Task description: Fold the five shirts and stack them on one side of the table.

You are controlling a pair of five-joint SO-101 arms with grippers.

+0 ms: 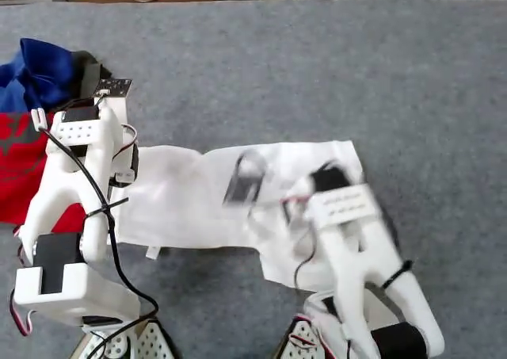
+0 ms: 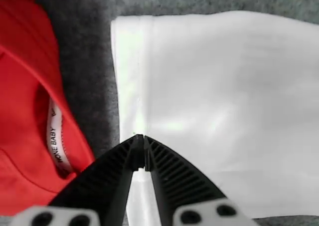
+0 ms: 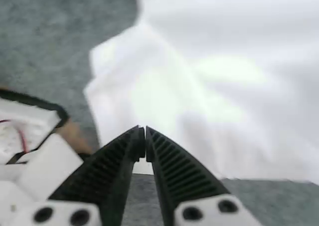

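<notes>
Covering the table's [image 1: 412,74] middle, the white shirt [image 1: 190,204] lay flat and rumpled; red shirt [image 1: 20,169] and blue shirt [image 1: 32,74] sat heaped at the left. Left gripper [image 2: 140,147] and right gripper [image 3: 141,136], jaws pressed together, stood at its edges. Light, limp cloth, likely best pinched at hems or corners.

Neck tag: a narrow white woven tag [image 2: 56,141] is lying inside the collar of the red cotton shirt [image 2: 22,86], carrying one line of small dark capitals.
Edge tab: a small white tab [image 1: 152,253] is sticking out of the white cotton shirt [image 1: 198,204], too small to read.
</notes>
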